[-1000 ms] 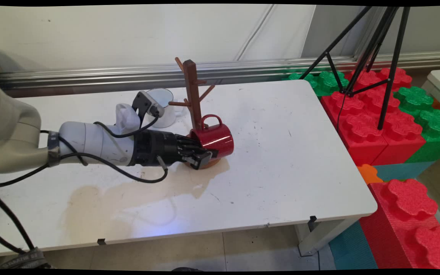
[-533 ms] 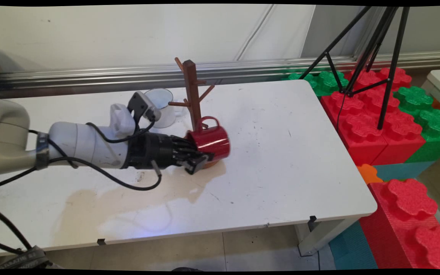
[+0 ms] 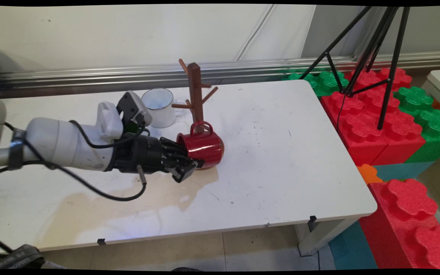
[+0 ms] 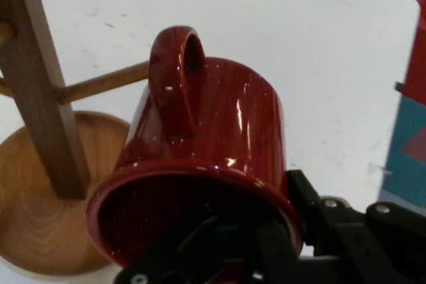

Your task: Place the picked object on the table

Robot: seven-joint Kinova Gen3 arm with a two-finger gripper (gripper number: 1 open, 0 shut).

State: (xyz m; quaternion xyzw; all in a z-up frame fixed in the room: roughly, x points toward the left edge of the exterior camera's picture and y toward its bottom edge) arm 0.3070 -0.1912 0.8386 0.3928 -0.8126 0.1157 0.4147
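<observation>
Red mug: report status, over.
End effector shut on red mug at the rim, one finger inside. Mug on its side, handle up. Wooden mug tree close behind it; white mug beyond.

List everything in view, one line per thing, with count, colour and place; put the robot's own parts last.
red mug: 1, red, on its side, handle up, in front of the mug tree, gripped at the rim.
mug tree: 1, brown wood, mid-table, round base behind the red mug.
white mug: 1, white, upright, left of the mug tree.
table: 1, white, the arm's brownish shadow near its front left.
foam blocks: several, red and green, right of the table.
tripod: 1, black, on the foam blocks.
gripper: 1, black, one finger inside the red mug, one outside.
</observation>
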